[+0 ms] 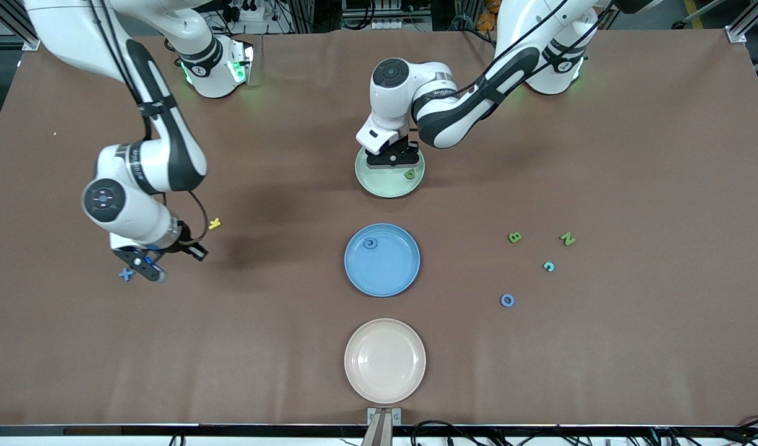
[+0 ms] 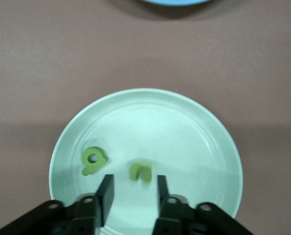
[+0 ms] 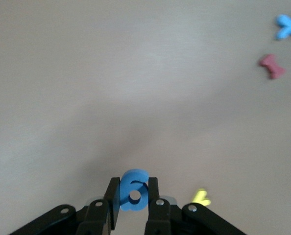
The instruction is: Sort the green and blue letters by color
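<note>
My left gripper (image 1: 391,160) (image 2: 133,193) hangs low over the pale green plate (image 1: 379,186) (image 2: 194,132), open, with nothing between its fingers. Two green letters lie on that plate, one (image 2: 93,160) (image 1: 410,174) beside the gripper and another (image 2: 141,171) just off the fingertips. Toward the right arm's end of the table, my right gripper (image 1: 151,266) (image 3: 133,198) is shut on a blue 6-shaped piece (image 3: 133,193). A blue X (image 1: 126,274) (image 3: 288,25) lies beside it. A green B (image 1: 514,237), green N (image 1: 567,238), teal piece (image 1: 548,266) and blue O (image 1: 507,300) lie toward the left arm's end.
A blue plate (image 1: 391,279) holding one blue letter (image 1: 371,244) sits mid-table. Nearer the camera stands a cream plate (image 1: 385,360). A yellow letter (image 1: 214,223) (image 3: 201,198) lies by the right gripper, and a dark red piece (image 3: 272,65) rests near the blue X.
</note>
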Robot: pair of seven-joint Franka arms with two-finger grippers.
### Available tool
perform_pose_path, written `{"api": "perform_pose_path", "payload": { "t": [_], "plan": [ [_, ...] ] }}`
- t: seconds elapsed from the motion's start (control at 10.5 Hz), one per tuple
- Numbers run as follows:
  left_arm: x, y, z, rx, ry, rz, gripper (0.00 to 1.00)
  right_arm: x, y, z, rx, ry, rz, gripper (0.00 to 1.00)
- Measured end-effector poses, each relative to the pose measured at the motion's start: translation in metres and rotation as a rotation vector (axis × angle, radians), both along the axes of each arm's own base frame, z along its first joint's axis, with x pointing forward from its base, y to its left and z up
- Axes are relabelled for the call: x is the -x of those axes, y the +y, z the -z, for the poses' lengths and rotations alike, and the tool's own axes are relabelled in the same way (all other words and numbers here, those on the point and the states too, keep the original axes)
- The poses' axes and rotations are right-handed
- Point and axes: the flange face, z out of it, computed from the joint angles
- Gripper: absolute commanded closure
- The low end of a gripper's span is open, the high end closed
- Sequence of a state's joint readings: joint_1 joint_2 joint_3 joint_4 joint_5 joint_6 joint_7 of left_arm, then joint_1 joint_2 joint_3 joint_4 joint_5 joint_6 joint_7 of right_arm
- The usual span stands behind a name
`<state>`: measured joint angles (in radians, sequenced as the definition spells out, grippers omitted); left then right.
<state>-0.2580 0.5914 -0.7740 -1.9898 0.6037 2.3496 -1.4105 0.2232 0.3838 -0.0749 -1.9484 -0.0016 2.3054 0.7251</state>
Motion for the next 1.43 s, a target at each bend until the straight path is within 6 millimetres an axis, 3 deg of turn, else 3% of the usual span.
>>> {"api": "perform_pose_path", "payload": {
  "t": [0.19,0.38,0.57,0.76,0.95,1.24,1.43],
  "plan": [
    [0.0,0.004,0.01,-0.039,0.014,-0.006,0.0,-0.012,0.052,0.0,-0.007,-0.024,-0.096,1.0],
    [-0.023,0.018,0.016,-0.061,0.002,-0.05,0.0,-0.023,0.094,0.008,-0.011,-0.038,-0.241,1.0],
    [-0.071,0.048,0.021,-0.086,-0.027,-0.122,0.0,-0.028,0.136,0.015,-0.047,-0.048,-0.302,1.0],
    [-0.122,0.092,0.02,-0.099,-0.038,-0.143,0.0,-0.026,0.195,0.021,-0.096,-0.061,-0.35,1.0],
    [-0.163,0.141,0.016,-0.104,-0.036,-0.154,0.0,-0.013,0.253,0.026,-0.124,-0.067,-0.412,1.0],
    [-0.197,0.197,0.019,-0.114,-0.022,-0.215,0.0,0.028,0.33,0.033,-0.165,-0.057,-0.475,1.0],
    [-0.218,0.244,0.024,-0.097,-0.018,-0.282,0.0,0.049,0.367,0.035,-0.184,-0.078,-0.492,0.99]
  ]
}}
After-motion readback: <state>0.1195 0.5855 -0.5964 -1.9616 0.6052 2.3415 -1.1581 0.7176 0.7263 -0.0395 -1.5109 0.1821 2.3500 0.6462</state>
